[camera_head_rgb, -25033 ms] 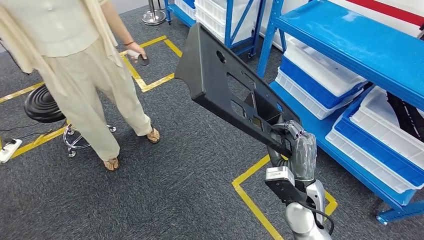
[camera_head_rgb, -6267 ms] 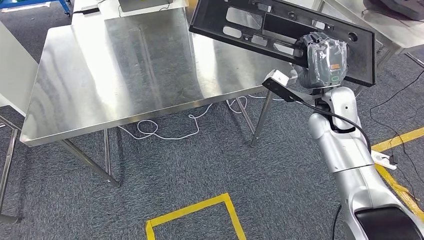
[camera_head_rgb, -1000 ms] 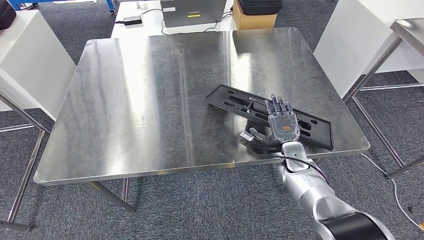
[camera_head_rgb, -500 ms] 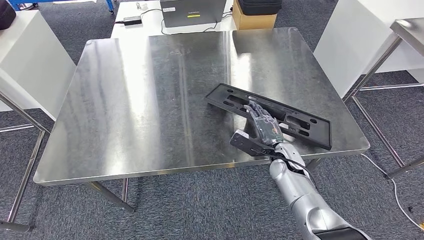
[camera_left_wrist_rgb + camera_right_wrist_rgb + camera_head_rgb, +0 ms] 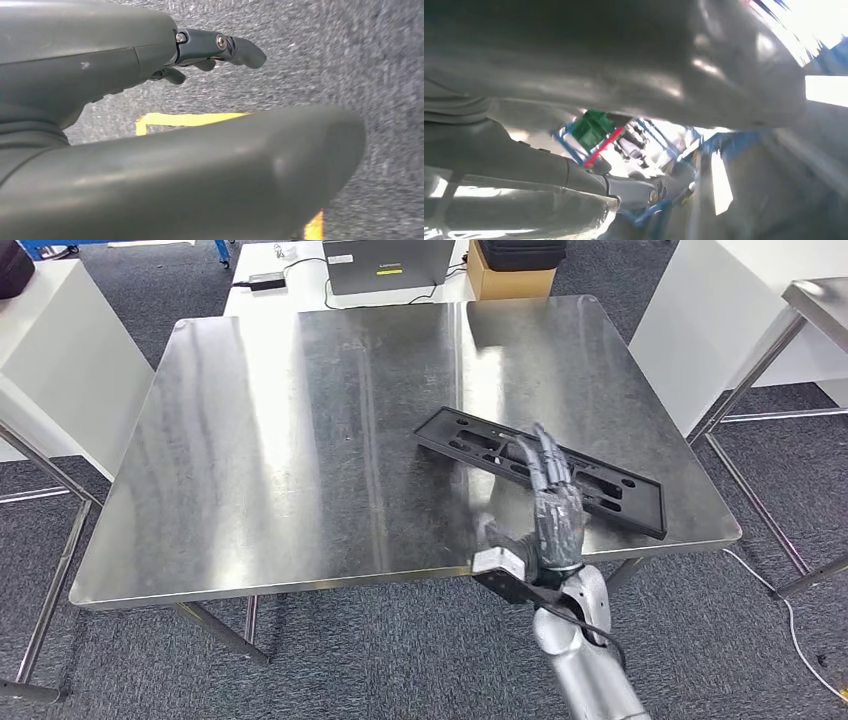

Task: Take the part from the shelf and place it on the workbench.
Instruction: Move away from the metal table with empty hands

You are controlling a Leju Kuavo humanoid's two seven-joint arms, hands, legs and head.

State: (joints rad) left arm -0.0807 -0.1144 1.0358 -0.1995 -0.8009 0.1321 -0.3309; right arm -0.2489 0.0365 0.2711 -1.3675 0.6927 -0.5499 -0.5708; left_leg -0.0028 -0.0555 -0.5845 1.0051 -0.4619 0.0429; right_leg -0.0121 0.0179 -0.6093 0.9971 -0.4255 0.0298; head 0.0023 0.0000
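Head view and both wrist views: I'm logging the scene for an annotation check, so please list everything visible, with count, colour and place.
Part: one, black, flat on the workbench's near right area.
Workbench: one, steel, centre.
Laptop: one, grey, on the white table beyond.
Cardboard box: one, brown, beside the laptop.
Case: one, black, on the box.
White tables: several, around the workbench.
Floor tape: yellow, on grey carpet.
Right hand: grey, fingers spread, raised in front of the part.
Left hand: grey, hanging over carpet.
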